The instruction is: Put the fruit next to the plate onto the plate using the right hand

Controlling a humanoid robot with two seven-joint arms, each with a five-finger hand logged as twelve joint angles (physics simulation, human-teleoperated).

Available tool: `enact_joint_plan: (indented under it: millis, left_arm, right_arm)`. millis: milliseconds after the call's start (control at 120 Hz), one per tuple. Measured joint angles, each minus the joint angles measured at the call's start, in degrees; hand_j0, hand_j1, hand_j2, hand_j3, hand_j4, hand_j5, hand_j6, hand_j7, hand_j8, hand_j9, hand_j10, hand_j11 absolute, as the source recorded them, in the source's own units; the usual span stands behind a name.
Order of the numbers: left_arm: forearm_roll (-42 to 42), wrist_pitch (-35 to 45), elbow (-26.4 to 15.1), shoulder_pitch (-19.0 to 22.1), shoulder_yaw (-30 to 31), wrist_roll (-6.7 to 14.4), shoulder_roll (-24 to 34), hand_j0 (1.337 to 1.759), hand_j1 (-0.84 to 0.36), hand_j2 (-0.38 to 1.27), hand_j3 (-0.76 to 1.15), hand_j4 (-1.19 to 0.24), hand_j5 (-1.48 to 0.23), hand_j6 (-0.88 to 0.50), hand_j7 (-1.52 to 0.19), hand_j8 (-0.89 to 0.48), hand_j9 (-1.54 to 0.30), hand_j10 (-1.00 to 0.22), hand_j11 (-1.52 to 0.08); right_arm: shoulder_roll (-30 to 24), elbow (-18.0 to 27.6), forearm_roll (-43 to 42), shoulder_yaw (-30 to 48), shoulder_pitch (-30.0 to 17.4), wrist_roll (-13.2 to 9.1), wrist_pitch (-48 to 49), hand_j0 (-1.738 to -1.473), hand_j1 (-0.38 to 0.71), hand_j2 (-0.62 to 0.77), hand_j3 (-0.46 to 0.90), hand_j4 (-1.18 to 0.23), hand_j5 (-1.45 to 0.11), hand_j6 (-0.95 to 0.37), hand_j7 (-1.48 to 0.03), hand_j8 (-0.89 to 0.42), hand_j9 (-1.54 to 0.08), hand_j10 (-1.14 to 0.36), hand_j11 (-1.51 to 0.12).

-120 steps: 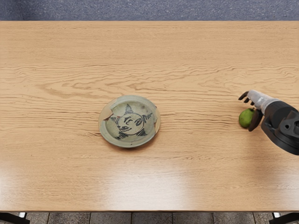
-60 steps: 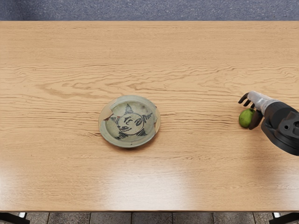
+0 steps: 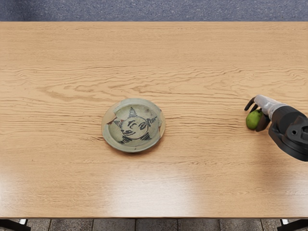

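- The green fruit lies on the worktop near its right edge, well apart from the plate.
- My right robot hand is curled around the fruit: dark fingers arch over its top and far side, and the thumb presses its right flank. It looks gripped, though I cannot tell how firmly.
- My right forearm comes in from the picture's right edge, low over the wood.
- The plate, grey-green with a dark sun-face drawn inside and a chipped upper-left rim, sits left of centre with nothing on it.
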Motion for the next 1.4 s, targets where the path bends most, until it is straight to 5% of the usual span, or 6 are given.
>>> enact_joint_plan:
  millis: [1008, 1400]
  left_arm:
    - [0.0, 0.0, 0.0, 0.0, 0.0, 0.0, 0.0, 1.658, 0.35, 0.00, 0.00, 0.00, 0.00, 0.00, 0.00, 0.00, 0.00, 0.00, 0.00]
    - [0.0, 0.0, -0.1, 1.3, -0.3, 0.0, 0.0, 1.658, 0.35, 0.00, 0.00, 0.00, 0.00, 0.00, 0.00, 0.00, 0.00, 0.00, 0.00]
  right_arm:
    - [0.2, -0.6, -0.2, 0.2, 0.5, 0.0, 0.0, -1.655, 0.24, 0.20, 0.00, -0.63, -0.84, -0.47, -0.83, -0.50, -0.83, -0.63, -0.83]
    - [0.8, 2.6, 1.8, 0.8, 6.8, 0.0, 1.1, -1.656, 0.24, 0.22, 0.00, -0.64, -0.87, -0.46, -0.85, -0.48, -0.86, -0.64, -0.86]
